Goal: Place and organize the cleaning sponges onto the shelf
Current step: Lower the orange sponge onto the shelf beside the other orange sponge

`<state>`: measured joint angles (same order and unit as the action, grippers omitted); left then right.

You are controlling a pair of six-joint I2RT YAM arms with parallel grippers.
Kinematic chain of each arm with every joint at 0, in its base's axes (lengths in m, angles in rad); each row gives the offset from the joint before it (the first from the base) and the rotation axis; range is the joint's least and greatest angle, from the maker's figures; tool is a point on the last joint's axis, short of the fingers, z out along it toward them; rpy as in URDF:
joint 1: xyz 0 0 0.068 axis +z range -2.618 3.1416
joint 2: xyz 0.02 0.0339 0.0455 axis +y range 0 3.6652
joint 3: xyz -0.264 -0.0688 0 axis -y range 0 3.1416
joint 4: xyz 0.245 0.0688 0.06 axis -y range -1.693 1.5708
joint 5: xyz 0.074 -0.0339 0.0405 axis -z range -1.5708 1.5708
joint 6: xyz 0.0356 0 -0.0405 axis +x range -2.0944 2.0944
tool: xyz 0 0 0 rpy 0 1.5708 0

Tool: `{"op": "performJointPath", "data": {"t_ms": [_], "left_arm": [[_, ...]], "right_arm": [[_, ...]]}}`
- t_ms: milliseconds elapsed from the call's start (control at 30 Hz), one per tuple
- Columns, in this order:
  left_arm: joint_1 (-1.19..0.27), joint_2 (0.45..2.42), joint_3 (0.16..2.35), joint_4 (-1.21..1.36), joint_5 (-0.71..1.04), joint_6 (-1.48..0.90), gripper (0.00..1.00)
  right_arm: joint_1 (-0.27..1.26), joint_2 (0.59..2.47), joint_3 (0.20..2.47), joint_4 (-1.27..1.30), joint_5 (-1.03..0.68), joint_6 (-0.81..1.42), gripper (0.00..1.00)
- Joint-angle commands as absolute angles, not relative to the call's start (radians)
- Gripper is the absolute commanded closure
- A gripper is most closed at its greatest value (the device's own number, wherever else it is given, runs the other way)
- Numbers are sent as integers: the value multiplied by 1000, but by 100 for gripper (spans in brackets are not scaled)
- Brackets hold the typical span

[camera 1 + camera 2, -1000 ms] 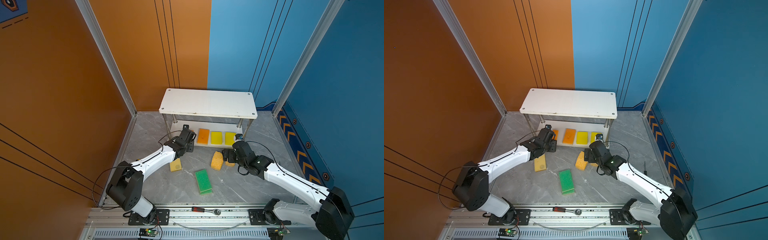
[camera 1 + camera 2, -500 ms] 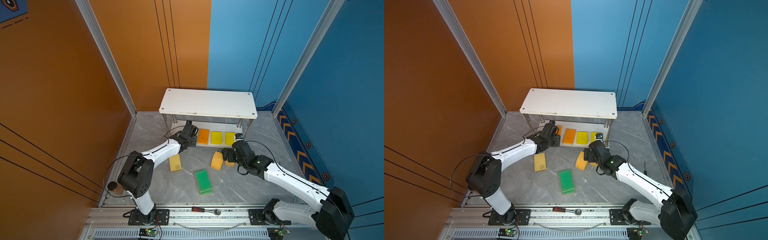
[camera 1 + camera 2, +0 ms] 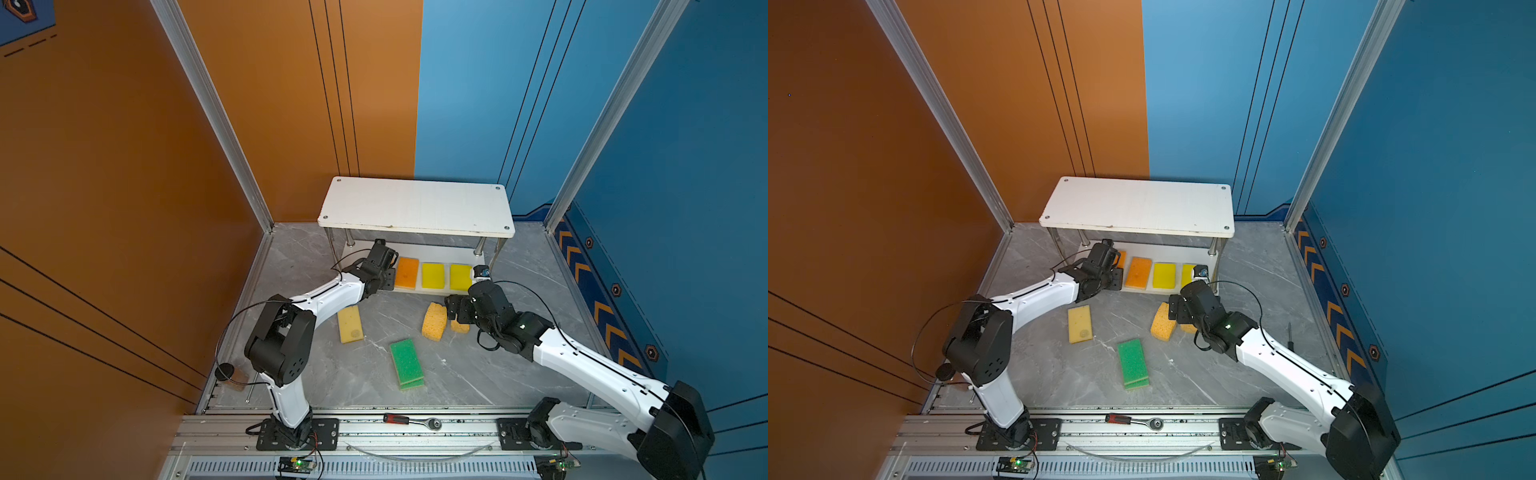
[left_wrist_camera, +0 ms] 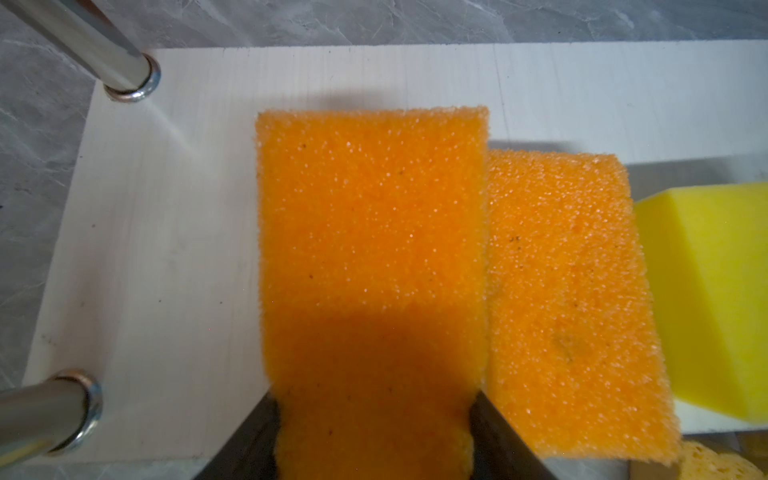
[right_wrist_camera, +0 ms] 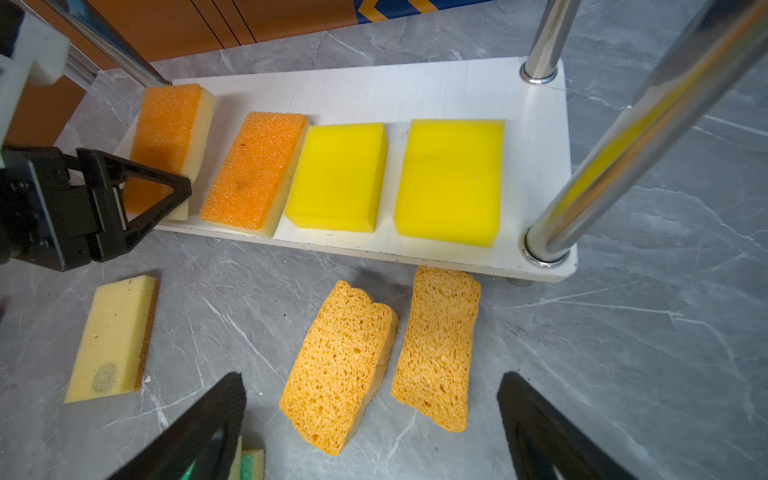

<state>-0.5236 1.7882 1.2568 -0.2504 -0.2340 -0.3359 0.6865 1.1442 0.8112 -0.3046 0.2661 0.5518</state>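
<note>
The shelf (image 3: 415, 205) stands at the back; its lower board (image 4: 166, 249) carries an orange-topped sponge (image 5: 253, 170) and two bright yellow sponges (image 5: 336, 174) (image 5: 451, 180) in a row. My left gripper (image 4: 374, 436) grips another orange-topped sponge (image 4: 370, 249), which it holds over the board's left end beside the first orange one (image 4: 569, 299). My right gripper (image 5: 370, 415) hangs open just above two porous yellow-orange sponges (image 5: 340, 365) (image 5: 436, 349), which lie on the floor in front of the shelf. A pale sponge (image 3: 350, 324) and two stacked green-topped sponges (image 3: 406, 361) also lie on the floor.
Chrome posts (image 5: 623, 137) flank the lower board's right end, close to my right gripper. A red-handled ratchet (image 3: 409, 420) lies on the front rail, and a small screwdriver (image 3: 1291, 334) on the floor at the right. Walls close in both sides and the back.
My left arm has reached further towards the shelf, carrying the orange-topped sponge in over the lower board's left end. The right arm has stayed still.
</note>
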Motion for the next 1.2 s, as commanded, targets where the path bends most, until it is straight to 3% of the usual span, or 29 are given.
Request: {"op": "performJointPath", "data": {"t_ms": [0,1167], "left_arm": [[-514,1811,1285,-251,-212,-324,39],[-520,1861,1278,-255,-187,-347,37]], "right_arm": [[684,1128,798,-325,299,569,6],[683,1146,808,-319,294,564,6]]}}
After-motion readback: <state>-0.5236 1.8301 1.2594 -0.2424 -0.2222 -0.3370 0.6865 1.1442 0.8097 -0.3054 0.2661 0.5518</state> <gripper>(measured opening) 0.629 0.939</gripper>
